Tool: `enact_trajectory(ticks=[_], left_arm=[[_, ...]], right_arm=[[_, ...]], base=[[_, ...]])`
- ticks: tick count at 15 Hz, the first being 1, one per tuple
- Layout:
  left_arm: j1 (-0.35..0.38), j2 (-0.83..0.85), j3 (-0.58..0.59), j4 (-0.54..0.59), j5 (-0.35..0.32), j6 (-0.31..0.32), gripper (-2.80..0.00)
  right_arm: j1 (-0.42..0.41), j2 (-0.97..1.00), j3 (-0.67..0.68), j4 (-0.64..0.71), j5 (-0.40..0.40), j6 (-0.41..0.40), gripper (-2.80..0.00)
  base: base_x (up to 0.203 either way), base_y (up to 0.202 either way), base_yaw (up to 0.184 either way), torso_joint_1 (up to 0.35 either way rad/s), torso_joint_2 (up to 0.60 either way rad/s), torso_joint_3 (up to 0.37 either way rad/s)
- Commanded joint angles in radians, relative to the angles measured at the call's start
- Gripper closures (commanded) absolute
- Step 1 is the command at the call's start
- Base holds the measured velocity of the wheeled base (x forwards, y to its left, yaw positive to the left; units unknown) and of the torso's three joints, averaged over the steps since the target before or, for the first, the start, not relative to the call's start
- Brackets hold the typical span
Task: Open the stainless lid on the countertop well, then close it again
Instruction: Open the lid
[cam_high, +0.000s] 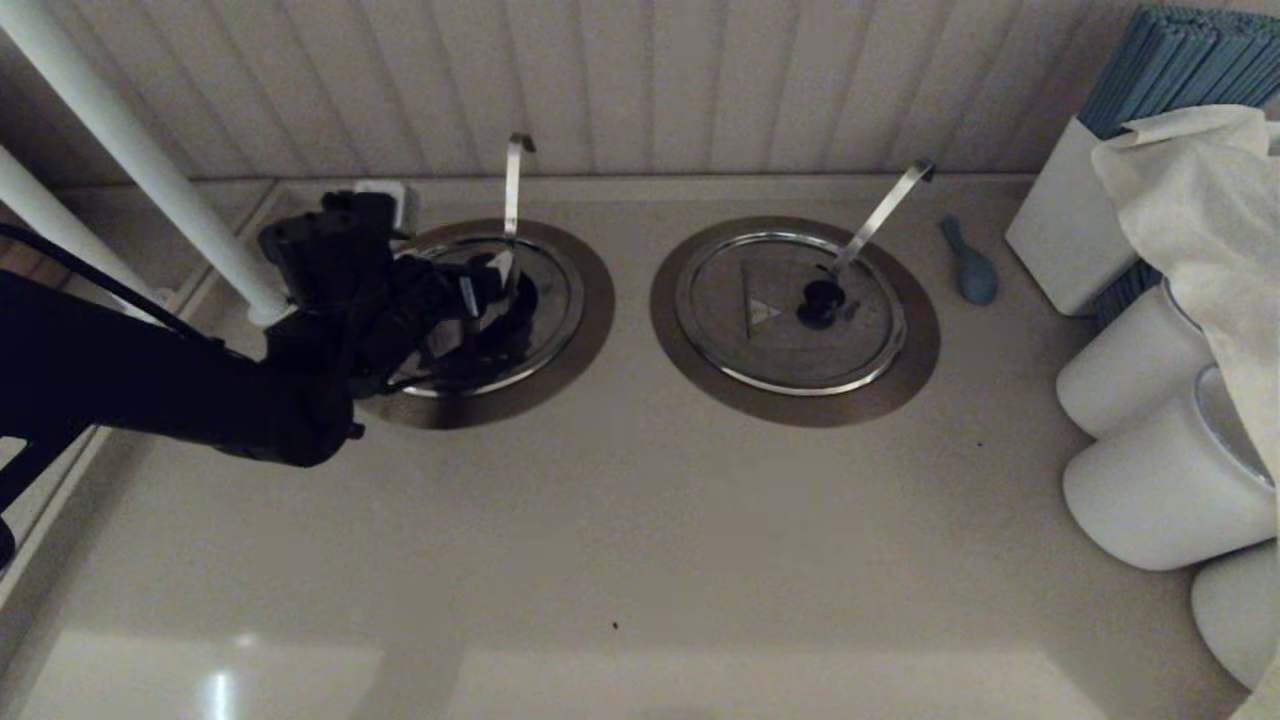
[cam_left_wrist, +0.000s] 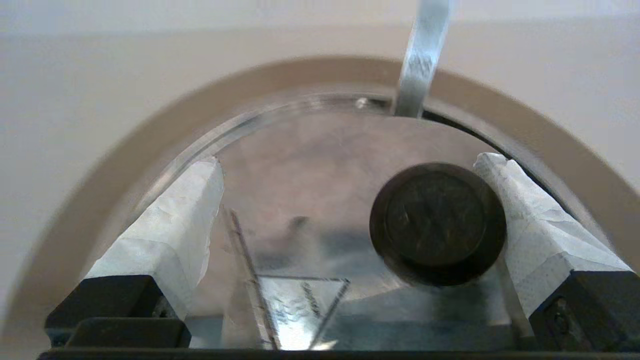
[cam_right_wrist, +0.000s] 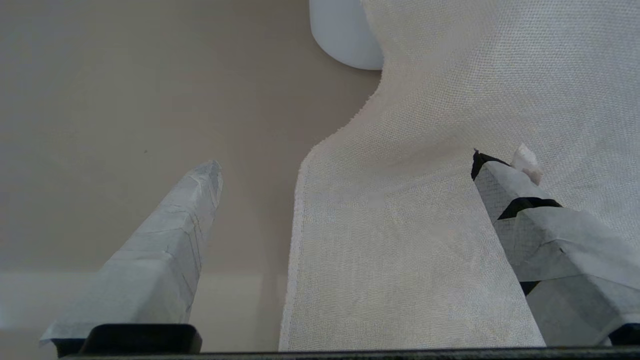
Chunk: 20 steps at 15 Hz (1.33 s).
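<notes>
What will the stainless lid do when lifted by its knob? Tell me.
The stainless lid looks like rigid sheet steel: probably stiff, fairly light. Its black knob is small and smooth, so the left gripper, open around it, might slip. The metal handle poking through its edge could snag it.

The left gripper (cam_left_wrist: 350, 200) hangs with its 2 taped fingers (cam_left_wrist: 170, 225) spread over the round dull-steel lid (cam_left_wrist: 310, 165). The black round knob (cam_left_wrist: 437, 222) sits between them, touching or nearly touching 1 finger, with a wide open gap to the other. Just beyond the fingertips the thin steel rod handle (cam_high: 512, 185) rises upright, blocking travel toward the ribbed wall (cam_high: 700, 80). The white slanted pole (cam_high: 140, 160) crowds the arm's outer side. Toward the twin lidded well (cam_high: 795, 320) and the robot, bare beige countertop (cam_high: 620, 530) lies open. The right gripper (cam_right_wrist: 345, 165), fingers apart, hangs over a draped white woven cloth (cam_right_wrist: 450, 125).
</notes>
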Motion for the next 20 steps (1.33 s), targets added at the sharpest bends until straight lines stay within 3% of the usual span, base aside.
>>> enact_trajectory(ticks=[1,12,16,20], left_arm=[[0.006,-0.019,0.005,-0.004,0.001,0.000,-2.80],[0.006,-0.135,0.108,-0.005,0.000,-0.002,-2.80],[0.015,-0.165,0.191,-0.169,-0.014,0.008,-2.80],[0.022,-0.197,0.210,-0.169,-0.017,0.007,-2.80]], right_arm=[[0.001,0.000,0.000,0.000,0.000,0.000,-2.80],[0.001,0.000,0.000,0.001,0.000,0.000,-2.80],[0.000,0.000,0.000,0.001,0.000,0.000,-2.80],[0.000,0.000,0.000,0.000,0.000,0.000,-2.80]], base=[[0.000,0.000,0.000,0.000,0.00,0.000],[0.000,0.000,0.000,0.000,0.00,0.000],[0.000,0.000,0.000,0.000,0.00,0.000],[0.000,0.000,0.000,0.000,0.00,0.000]])
